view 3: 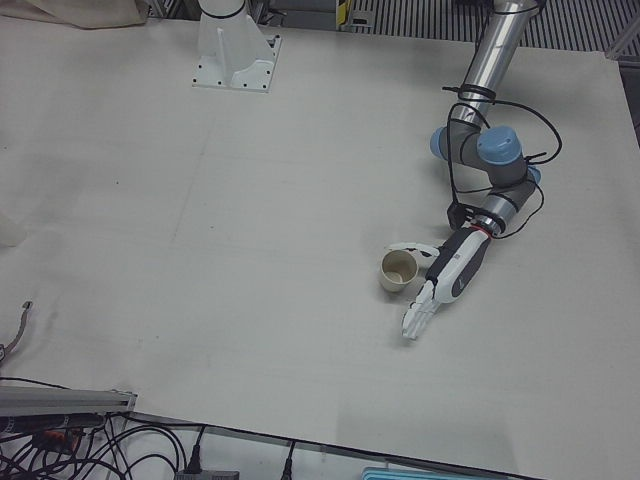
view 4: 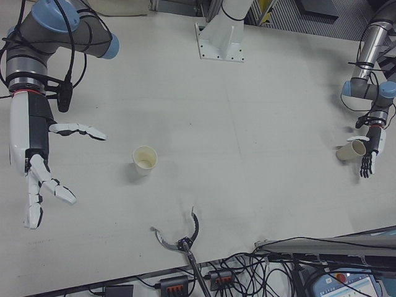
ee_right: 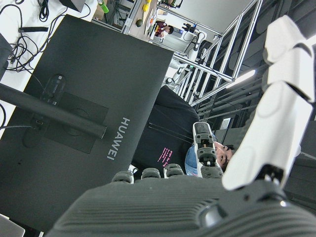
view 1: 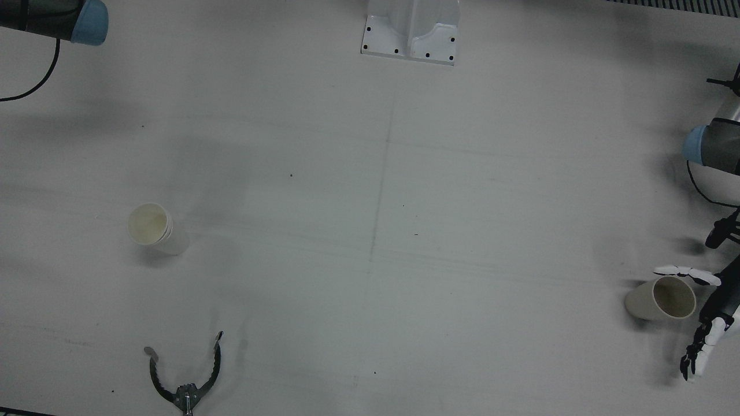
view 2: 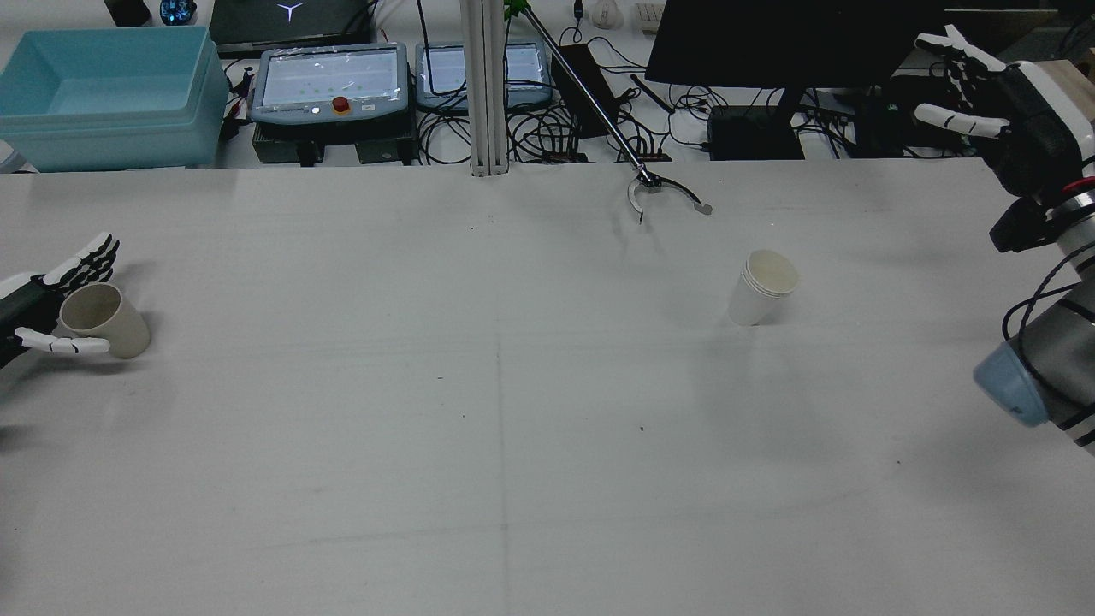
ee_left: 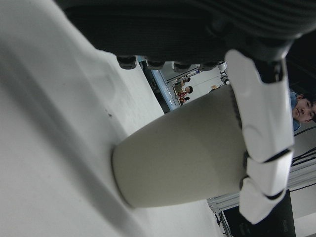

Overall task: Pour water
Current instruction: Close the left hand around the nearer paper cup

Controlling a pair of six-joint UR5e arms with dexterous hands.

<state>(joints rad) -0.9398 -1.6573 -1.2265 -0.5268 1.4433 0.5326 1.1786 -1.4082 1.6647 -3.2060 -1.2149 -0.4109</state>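
Note:
A beige cup [view 1: 662, 299] stands well in from the table edges on my left side; it also shows in the rear view [view 2: 103, 318], the left-front view [view 3: 398, 269] and the left hand view [ee_left: 187, 158]. My left hand [view 1: 716, 309] [view 2: 34, 304] [view 3: 455, 275] is open around it, thumb on one side, fingers stretched past the other; the thumb lies along the cup wall. A white paper cup [view 1: 151, 227] [view 2: 761, 287] [view 4: 144, 159] stands upright on my right half. My right hand [view 2: 992, 94] [view 4: 37, 154] is open and empty, raised high, well away from the white cup.
A metal grabber tool [view 1: 185, 375] [view 2: 663, 192] lies at the far table edge, beyond the white cup. A white pedestal [view 1: 410, 34] stands at the robot's side. A blue bin [view 2: 103, 94], screens and cables sit beyond the table.

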